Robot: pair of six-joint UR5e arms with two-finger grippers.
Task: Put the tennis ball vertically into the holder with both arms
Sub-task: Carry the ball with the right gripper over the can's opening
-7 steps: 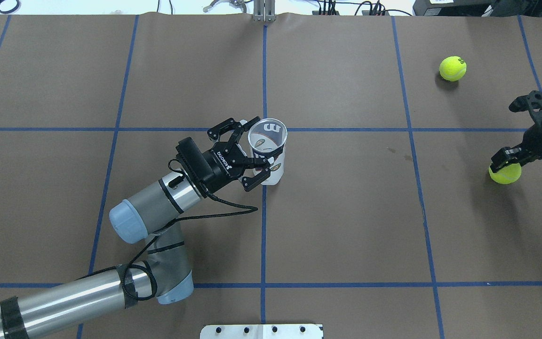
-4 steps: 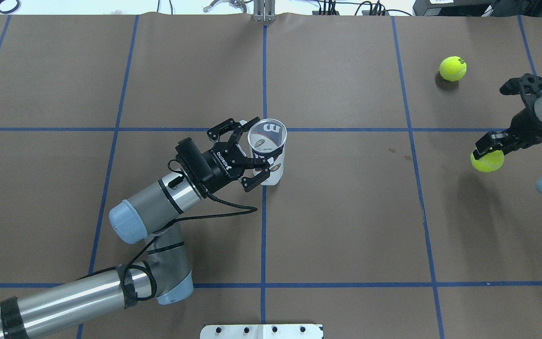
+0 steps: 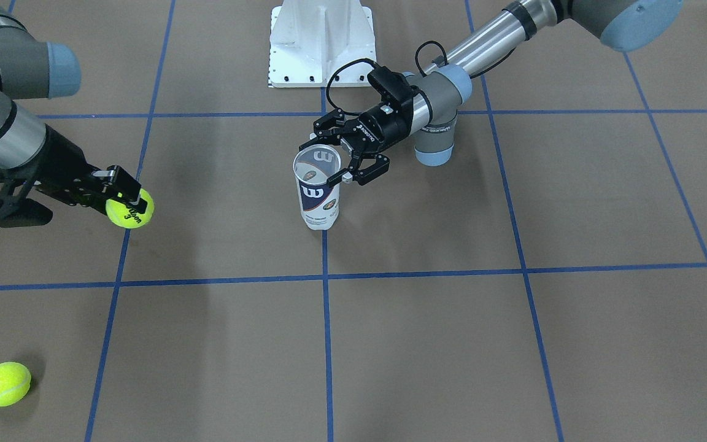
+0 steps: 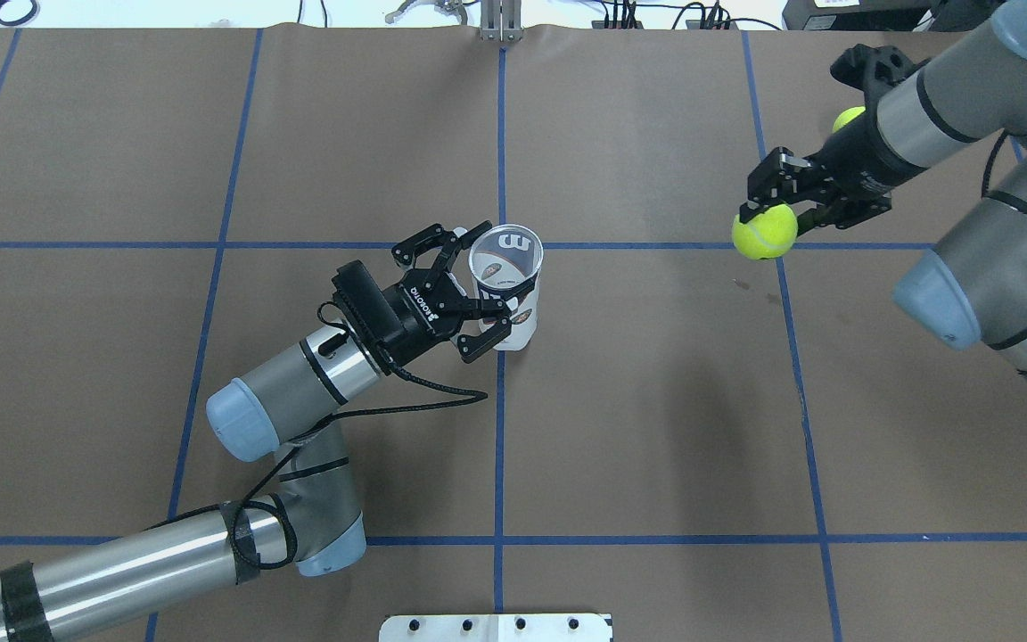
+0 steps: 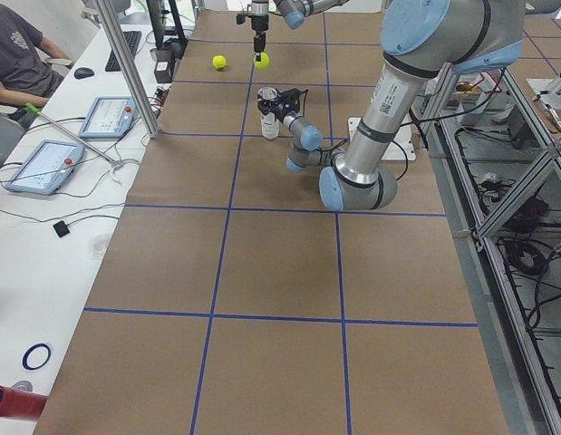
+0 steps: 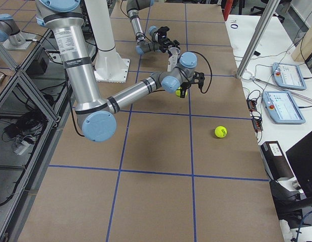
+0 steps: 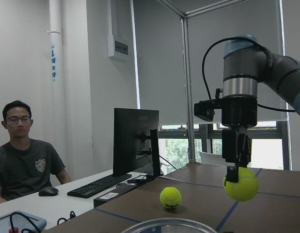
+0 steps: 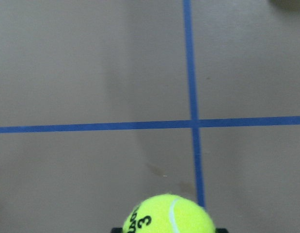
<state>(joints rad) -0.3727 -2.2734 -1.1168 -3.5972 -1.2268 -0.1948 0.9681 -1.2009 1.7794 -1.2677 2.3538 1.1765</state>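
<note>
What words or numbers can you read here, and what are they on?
"W": on the holder.
"Wilson 3": on the held tennis ball.
"ROBOTIQ": on the left claw.
Too small to read: the print on the loose tennis ball and the lettering on the left arm.

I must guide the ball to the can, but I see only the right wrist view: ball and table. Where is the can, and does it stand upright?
Observer: The holder stands upright, mouth open, near the middle of the table, toward the robot's left of your tennis ball.
Operator: Does something steady it?
Observer: Yes, the left hand grips it from the side, near its top.
Operator: Is my ball off the table?
Observer: Yes, the right hand holds it clear above the table.
</note>
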